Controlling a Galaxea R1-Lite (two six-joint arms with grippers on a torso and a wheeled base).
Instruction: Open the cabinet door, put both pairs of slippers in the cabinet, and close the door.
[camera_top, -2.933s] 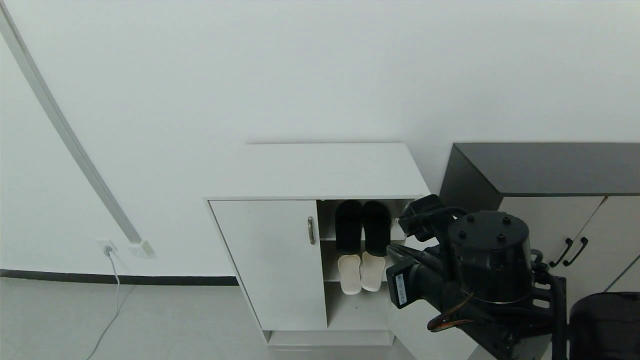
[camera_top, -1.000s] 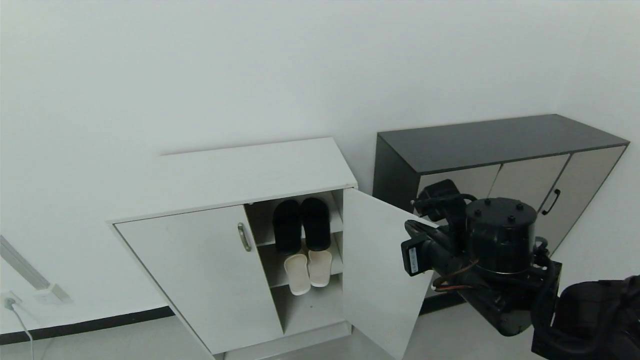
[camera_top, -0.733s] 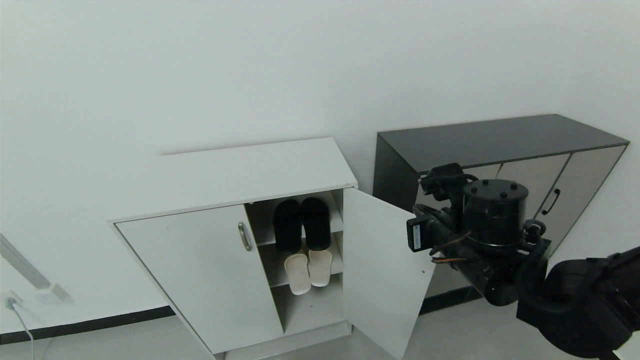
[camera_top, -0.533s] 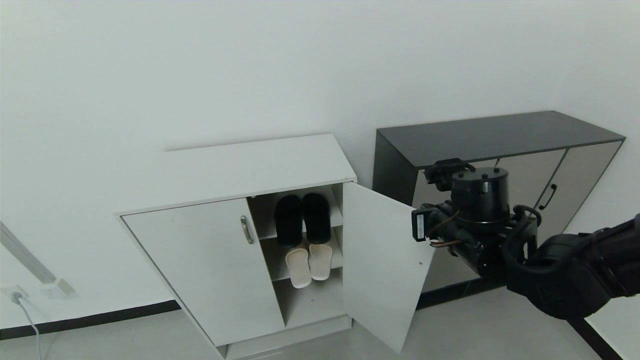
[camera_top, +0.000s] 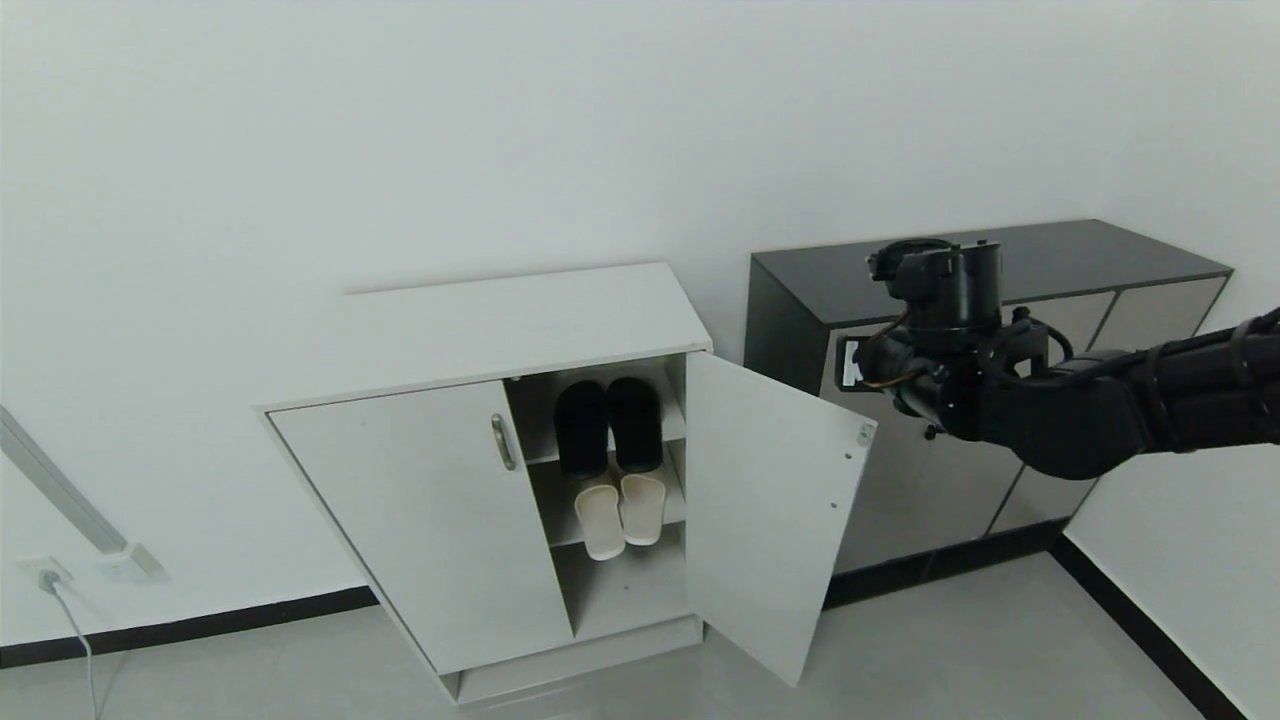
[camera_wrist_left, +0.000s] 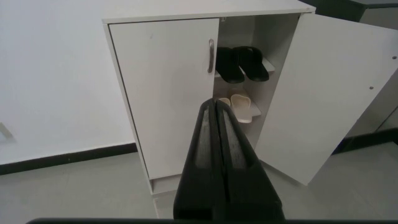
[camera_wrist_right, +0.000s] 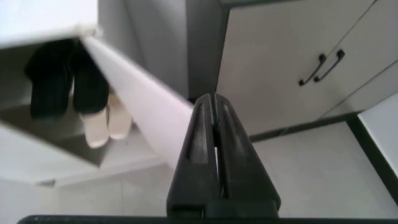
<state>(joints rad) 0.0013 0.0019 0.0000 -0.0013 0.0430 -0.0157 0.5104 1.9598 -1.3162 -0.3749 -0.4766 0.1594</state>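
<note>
The white cabinet (camera_top: 520, 320) has its left door (camera_top: 430, 510) closed and its right door (camera_top: 770, 500) swung open. Black slippers (camera_top: 610, 425) lie on the upper shelf, cream slippers (camera_top: 620, 512) on the shelf below. My right arm (camera_top: 1050, 410) is stretched out level above the open door's outer top corner. My right gripper (camera_wrist_right: 216, 99) is shut and holds nothing, beside the open door (camera_wrist_right: 143, 99). My left gripper (camera_wrist_left: 216, 106) is shut and holds nothing, low in front of the cabinet, facing the cream slippers (camera_wrist_left: 239, 107) and black slippers (camera_wrist_left: 242, 62).
A dark cabinet (camera_top: 990, 260) with grey doors and black handles (camera_wrist_right: 320, 67) stands right of the white one, behind my right arm. A wall socket with a cable (camera_top: 45, 578) is at the far left. Grey floor (camera_top: 950, 650) lies open in front.
The head camera has shifted. My right arm has risen and stretched out, from beside the open door's outer face to above its top corner. The door and slippers stay as they were.
</note>
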